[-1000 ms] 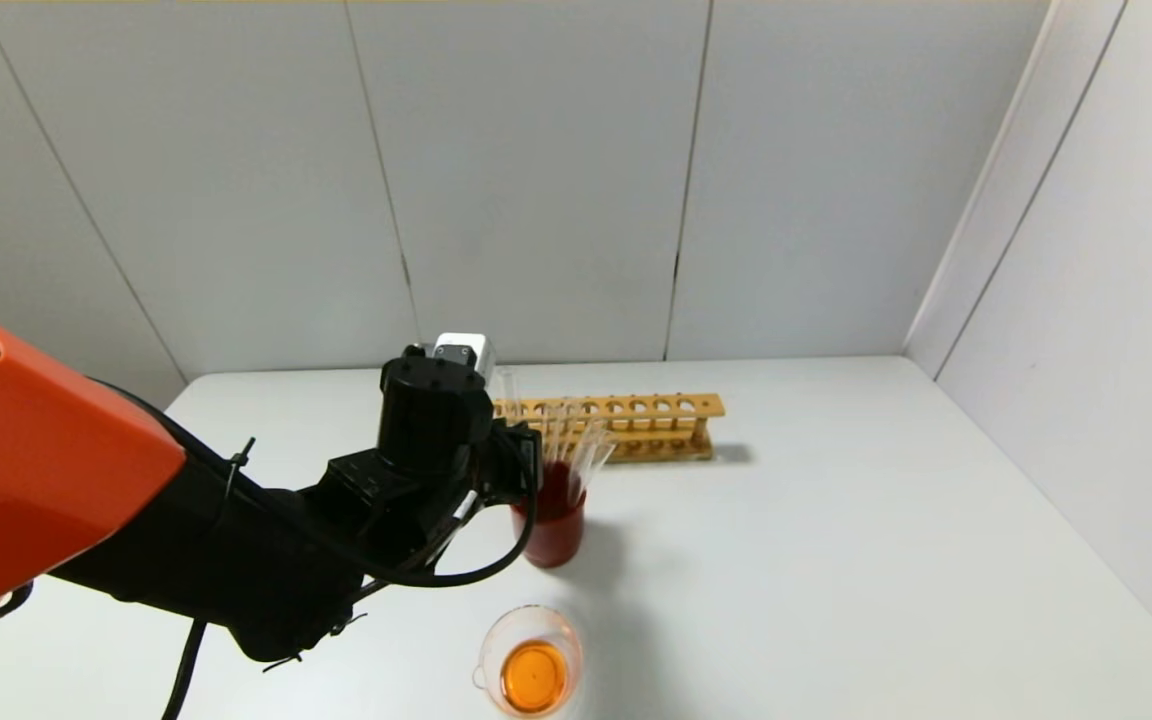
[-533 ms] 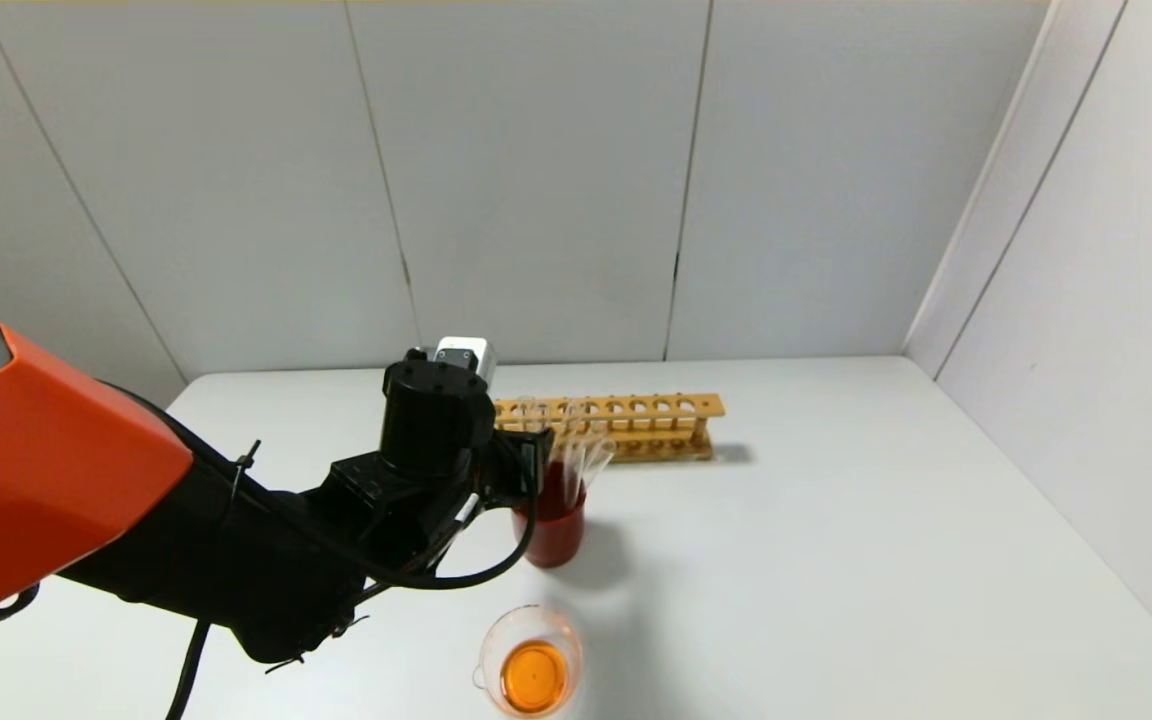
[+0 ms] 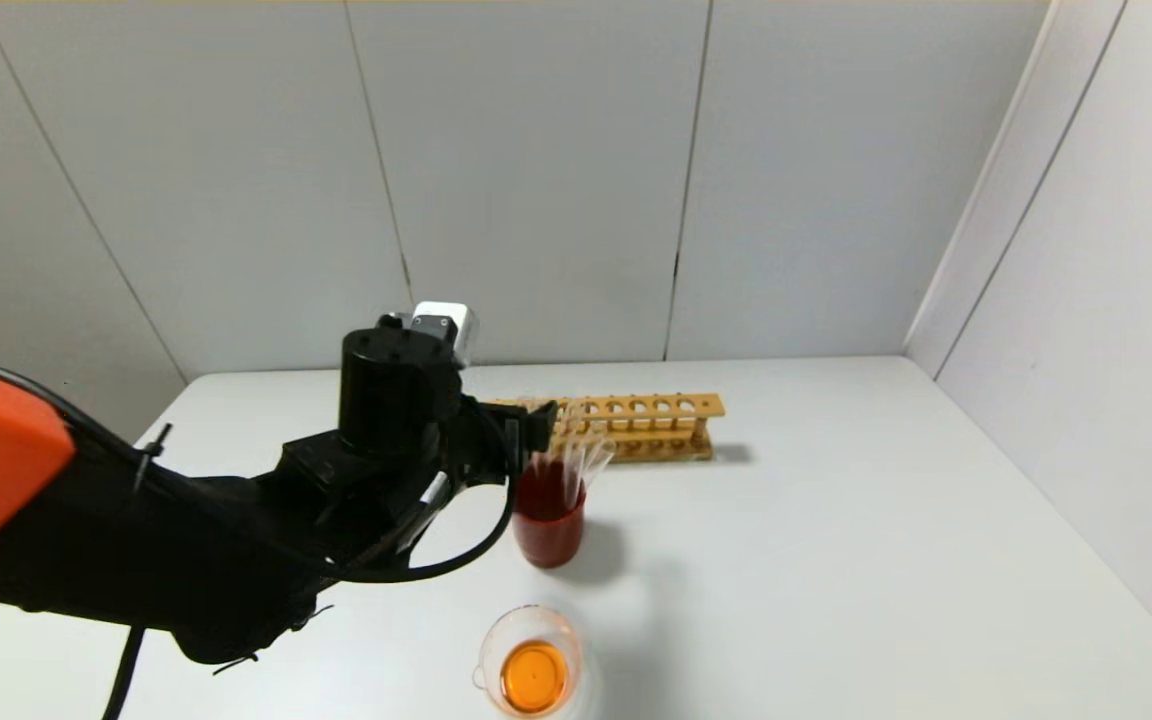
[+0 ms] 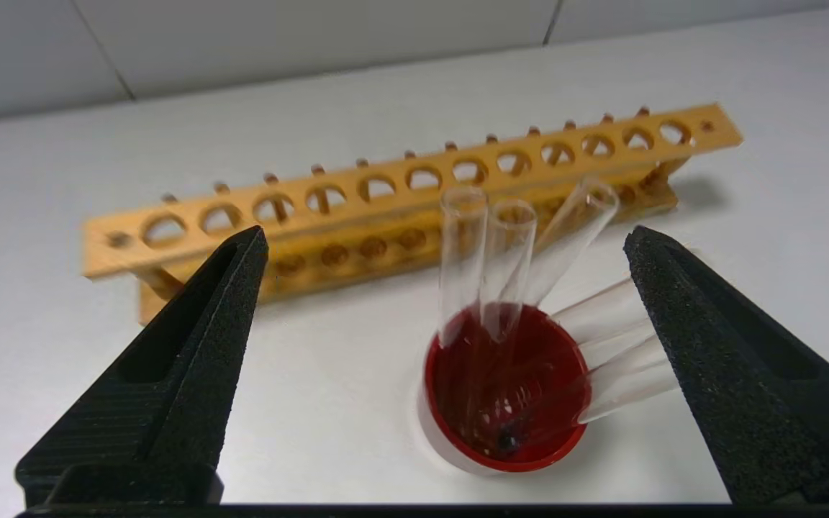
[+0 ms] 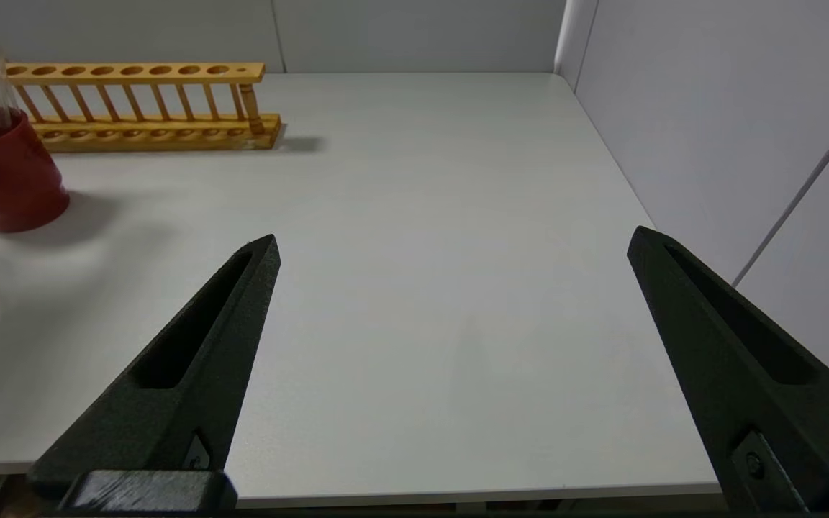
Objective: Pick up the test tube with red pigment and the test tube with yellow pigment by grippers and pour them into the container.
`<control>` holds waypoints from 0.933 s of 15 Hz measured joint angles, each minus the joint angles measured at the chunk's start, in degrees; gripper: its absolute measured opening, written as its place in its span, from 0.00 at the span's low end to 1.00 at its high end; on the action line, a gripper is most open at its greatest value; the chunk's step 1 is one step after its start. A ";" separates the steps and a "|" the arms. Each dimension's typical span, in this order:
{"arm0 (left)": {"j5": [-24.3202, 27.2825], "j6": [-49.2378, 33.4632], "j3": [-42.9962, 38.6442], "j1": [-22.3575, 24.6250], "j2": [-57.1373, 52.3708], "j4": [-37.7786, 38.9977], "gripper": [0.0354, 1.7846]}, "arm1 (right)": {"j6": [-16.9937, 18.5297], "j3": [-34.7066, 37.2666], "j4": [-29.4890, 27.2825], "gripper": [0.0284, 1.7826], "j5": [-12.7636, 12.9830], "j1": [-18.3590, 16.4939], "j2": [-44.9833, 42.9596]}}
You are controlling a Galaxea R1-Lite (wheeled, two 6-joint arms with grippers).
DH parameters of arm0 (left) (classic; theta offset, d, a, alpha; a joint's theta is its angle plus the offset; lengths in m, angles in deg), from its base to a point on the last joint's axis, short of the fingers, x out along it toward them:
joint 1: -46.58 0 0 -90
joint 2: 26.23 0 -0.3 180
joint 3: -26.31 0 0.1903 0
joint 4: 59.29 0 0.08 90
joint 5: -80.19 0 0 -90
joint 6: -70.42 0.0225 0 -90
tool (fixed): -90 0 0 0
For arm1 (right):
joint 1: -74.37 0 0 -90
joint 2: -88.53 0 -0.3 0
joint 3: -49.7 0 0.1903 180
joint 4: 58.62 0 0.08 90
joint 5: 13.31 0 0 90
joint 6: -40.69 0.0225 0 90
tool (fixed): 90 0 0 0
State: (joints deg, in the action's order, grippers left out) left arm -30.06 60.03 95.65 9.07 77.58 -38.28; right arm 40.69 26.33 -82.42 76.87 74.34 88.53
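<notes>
While the left gripper (image 4: 443,241) is hovering with its fingers spread wide and holding nothing, it is sitting just left of and above the red cup (image 3: 547,525), near the middle of the white table (image 3: 836,540). Several clear test tubes (image 4: 501,270) are leaning in that cup, fanning toward the right; which held the red or yellow pigment, cannot tell. Behind the cup, the wooden rack (image 3: 641,425) is lying along the far side, apart from it. The glass container (image 3: 530,662) is sitting at the near edge, holding orange liquid, well apart from the cup. The right gripper (image 5: 450,248) is hanging wide open over bare table on the right, holding nothing.
</notes>
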 joint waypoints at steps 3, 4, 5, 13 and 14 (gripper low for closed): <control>-0.87 4.57 0.30 3.11 -8.57 -6.47 0.98 | 0.00 0.00 0.00 0.95 0.00 0.02 0.00; -1.08 5.60 0.37 4.41 -12.13 -9.73 0.98 | 0.00 0.00 0.00 0.95 0.00 0.00 0.00; -1.19 6.12 0.39 5.68 -15.57 -13.07 0.98 | 0.00 0.00 0.00 0.95 0.00 0.00 0.00; -1.79 13.89 2.71 11.91 -45.98 -43.89 0.98 | 0.00 0.00 0.00 0.95 0.00 0.00 0.00; -1.55 15.24 2.73 13.46 -49.70 -46.96 0.98 | 0.00 0.00 0.00 0.95 0.00 0.00 0.00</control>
State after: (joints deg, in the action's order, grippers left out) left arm -31.61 75.27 98.38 22.53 27.88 -85.24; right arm 40.69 26.33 -82.42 76.87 74.34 88.53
